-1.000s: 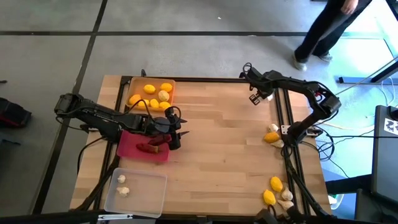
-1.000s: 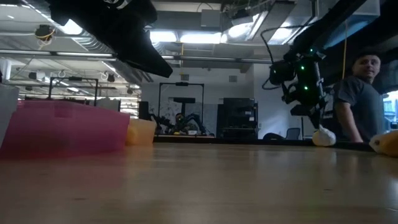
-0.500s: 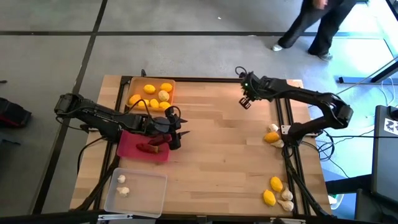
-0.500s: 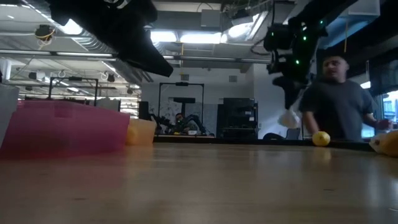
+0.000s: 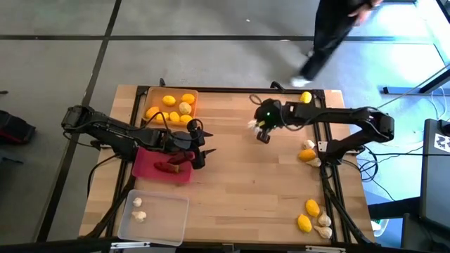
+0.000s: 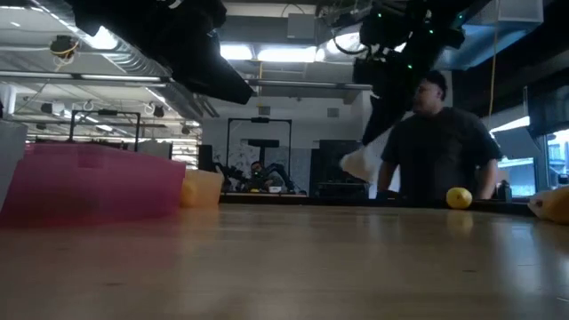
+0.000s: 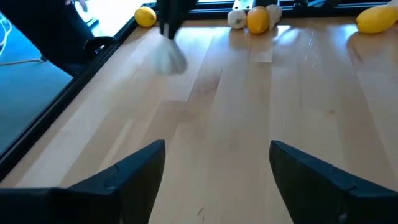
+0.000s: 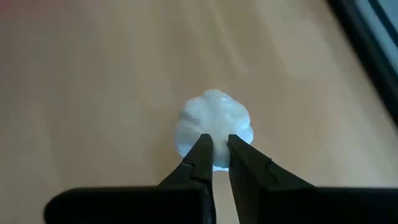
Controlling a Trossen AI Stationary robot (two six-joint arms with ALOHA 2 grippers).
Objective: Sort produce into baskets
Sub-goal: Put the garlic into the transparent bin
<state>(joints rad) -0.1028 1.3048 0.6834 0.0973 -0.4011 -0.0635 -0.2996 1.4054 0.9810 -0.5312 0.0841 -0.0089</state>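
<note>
My right gripper [image 5: 261,131] hangs over the table's far middle, shut on a white garlic bulb [image 5: 252,124], which also shows in the low view [image 6: 363,163]. My left gripper [image 5: 202,150] stands open above the right end of the red-pink basket [image 5: 144,166], nothing between its fingers [image 7: 124,180]. A dark red chilli [image 5: 169,167] lies in that basket. The orange basket [image 5: 150,98] at the far left holds several lemons [image 5: 169,101]. The clear basket [image 5: 165,218] at the near left holds two garlic bulbs [image 5: 138,203]. My right gripper pinches the garlic bulb between its two fingertips [image 8: 200,155], on the bulb's side that faces the wrist [image 8: 216,144]. The fingers slant down from the table's right. The bulb hangs past the fingertips, clear of the table.
A lone lemon [image 5: 305,98] lies near the far right edge. More lemons and garlic sit along the right edge [image 5: 308,154] and at the near right corner [image 5: 313,214]. A person [image 5: 337,31] walks past the far side. Bare wood lies between the arms.
My right gripper has swung from the far right corner toward the table's left with the garlic bulb, rising a little and turning its fingers from nearly straight down to a leftward slant. The person beyond the far edge has walked leftward.
</note>
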